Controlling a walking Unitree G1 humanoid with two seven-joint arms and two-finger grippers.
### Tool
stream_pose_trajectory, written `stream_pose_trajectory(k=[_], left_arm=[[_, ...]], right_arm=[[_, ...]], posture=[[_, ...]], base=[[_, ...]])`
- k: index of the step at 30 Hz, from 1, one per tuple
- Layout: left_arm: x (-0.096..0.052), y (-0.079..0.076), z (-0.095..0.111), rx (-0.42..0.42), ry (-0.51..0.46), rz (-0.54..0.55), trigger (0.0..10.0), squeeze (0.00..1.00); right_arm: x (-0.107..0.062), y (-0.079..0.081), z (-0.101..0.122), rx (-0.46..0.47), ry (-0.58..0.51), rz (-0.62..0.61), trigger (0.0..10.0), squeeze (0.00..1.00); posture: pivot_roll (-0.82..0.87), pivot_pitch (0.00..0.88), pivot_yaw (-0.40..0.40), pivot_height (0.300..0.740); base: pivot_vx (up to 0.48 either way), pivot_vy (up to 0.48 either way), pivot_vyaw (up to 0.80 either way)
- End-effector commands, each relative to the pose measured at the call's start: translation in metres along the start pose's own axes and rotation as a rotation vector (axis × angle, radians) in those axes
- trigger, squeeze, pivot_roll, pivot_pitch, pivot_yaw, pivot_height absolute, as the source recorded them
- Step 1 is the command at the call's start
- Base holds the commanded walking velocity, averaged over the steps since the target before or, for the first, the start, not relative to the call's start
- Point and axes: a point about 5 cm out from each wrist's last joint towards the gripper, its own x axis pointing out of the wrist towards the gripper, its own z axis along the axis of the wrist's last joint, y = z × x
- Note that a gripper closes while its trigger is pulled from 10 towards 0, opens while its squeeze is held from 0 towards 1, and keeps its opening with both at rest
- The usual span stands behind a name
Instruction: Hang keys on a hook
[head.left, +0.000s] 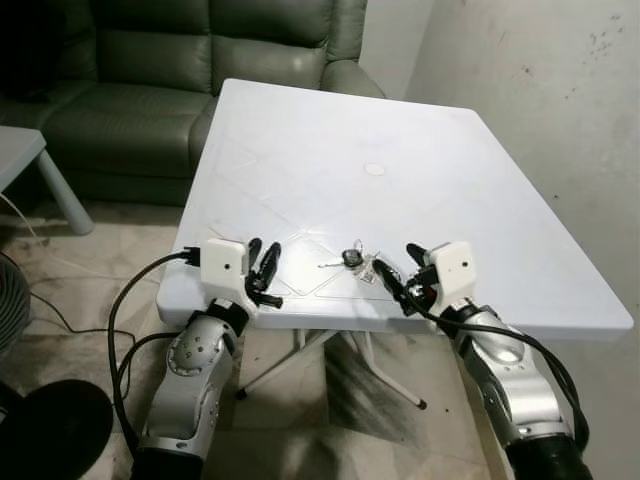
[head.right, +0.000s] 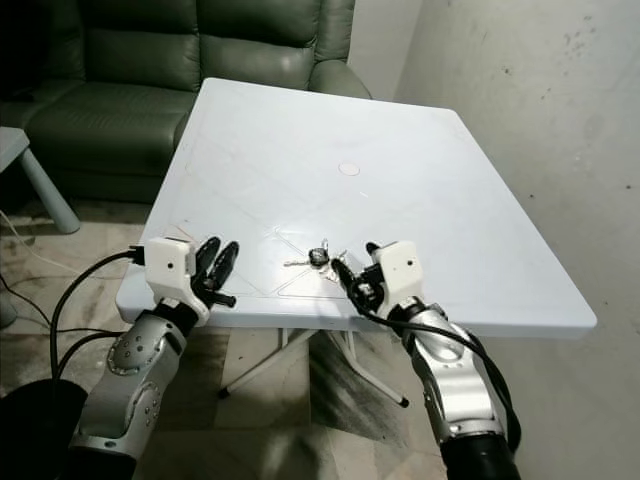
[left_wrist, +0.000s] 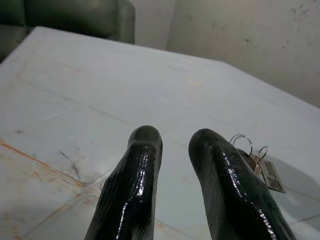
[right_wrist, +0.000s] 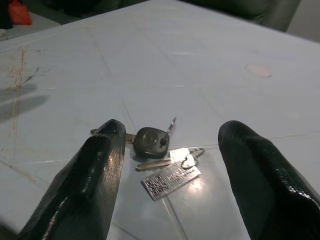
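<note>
a: where are the keys (right_wrist: 160, 160) right now?
b: lying flat on the white desk (head.left: 450, 180), near the front edge, about six o'clock from the round plug (head.left: 374, 169) at the desk's middle. dark-headed key, a ring, a small printed tag (right_wrist: 170, 180) beside it.

a: and the right pincer (right_wrist: 170, 165)?
b: spread wide, one finger at either side of the bunch, not touching it yet. hovers just beside the keys at roughly four o'clock in the head view.

a: left pincer (head.left: 265, 268)?
b: hovering above the desk's front edge, around nine o'clock from the keys and apart from them. fingers narrowly parted, holding nothing.

a: so which step?
b: looks like the approach to the pick-up. nothing lifted, nothing hung.

a: next move?
b: probably lower the right pincer until the fingertips meet the desk, then close across the key head or the ring. flat, thin metal, so likely to slide or slip out if pinched too high. after that, find the hook; cannot tell where it is from here. green sofa (head.left: 150, 90) behind the desk, bare wall (head.left: 540, 90) at two o'clock.
</note>
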Motion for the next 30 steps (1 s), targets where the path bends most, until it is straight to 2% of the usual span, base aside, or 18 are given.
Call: stream_pose_trajectory(k=[1,9,18,30], left_arm=[[-0.002,-0.007,0.003,0.012,-0.001,-0.031,10.0,0.00],[-0.010,-0.011,0.004,0.010,0.008,-0.040,10.0,0.00],[-0.015,-0.013,0.004,0.007,0.025,-0.038,10.0,0.00],[-0.017,-0.016,0.005,-0.001,0.034,-0.037,10.0,0.00]], right_arm=[[0.003,-0.001,-0.001,0.013,0.021,-0.010,10.0,0.00],[0.017,0.014,0.003,0.056,0.024,-0.006,10.0,0.00],[0.043,0.049,0.015,0.124,-0.032,0.052,10.0,0.00],[0.061,0.064,0.029,0.192,-0.057,-0.003,10.0,0.00]], posture=[[0.02,0.134,-0.145,0.740],[0.03,0.162,-0.153,0.740],[0.05,0.174,-0.157,0.740],[0.06,0.178,-0.163,0.740]], base=[[0.000,0.000,0.00],[0.000,0.000,0.00],[0.000,0.000,0.00],[0.000,0.000,0.00]])
